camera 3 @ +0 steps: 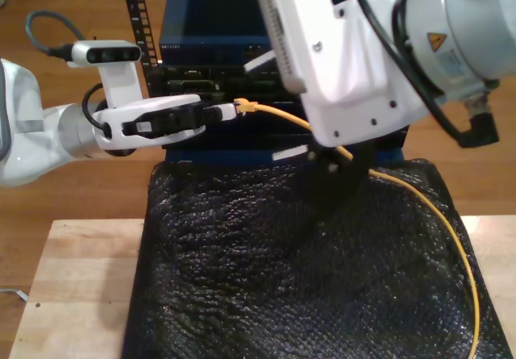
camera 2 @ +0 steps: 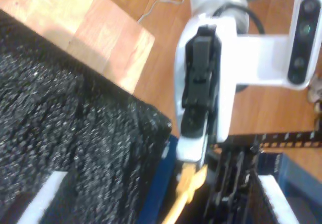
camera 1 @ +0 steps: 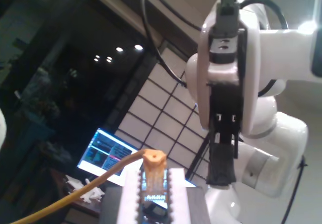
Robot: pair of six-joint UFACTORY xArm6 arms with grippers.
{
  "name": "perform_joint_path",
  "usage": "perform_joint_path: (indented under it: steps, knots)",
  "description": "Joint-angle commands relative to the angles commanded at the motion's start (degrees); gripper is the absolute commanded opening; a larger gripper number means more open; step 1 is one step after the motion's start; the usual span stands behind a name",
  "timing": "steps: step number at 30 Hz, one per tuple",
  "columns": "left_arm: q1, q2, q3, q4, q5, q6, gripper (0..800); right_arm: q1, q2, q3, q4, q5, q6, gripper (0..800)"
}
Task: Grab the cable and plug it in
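Note:
The yellow-orange cable (camera 3: 379, 177) runs from the exterior view's lower right across the black mat up to its plug end (camera 3: 244, 106). My first gripper (camera 3: 230, 111), on the arm at the exterior view's left, is shut on that plug end. The yellow boot (camera 1: 153, 159) sticks out between its ridged fingers (camera 1: 130, 196). The plug hangs just in front of the dark port panel (camera 3: 189, 75) of the blue rack unit. My second gripper (camera 3: 274, 110) is open, with one finger (camera 3: 260, 65) above the cable and the other below. It faces my first gripper (camera 2: 188, 176).
The blue rack unit (camera 3: 210, 20) stands behind a black foam mat (camera 3: 282, 270) that lies on a wooden table (camera 3: 72, 294). A perforated black rail (camera 3: 133, 4) rises beside the unit. A grey cable (camera 3: 40, 32) loops from the left arm's wrist camera at the exterior view's upper left.

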Motion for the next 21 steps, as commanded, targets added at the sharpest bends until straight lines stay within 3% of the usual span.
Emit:
perform_joint_path:
  steps: [21]
  knots:
    - [-0.1, 0.0, 0.2, -1.6, 3.3, -1.4, 3, 1.8, 0.2, 3.6, 0.0, -12.0, -0.1, 717]
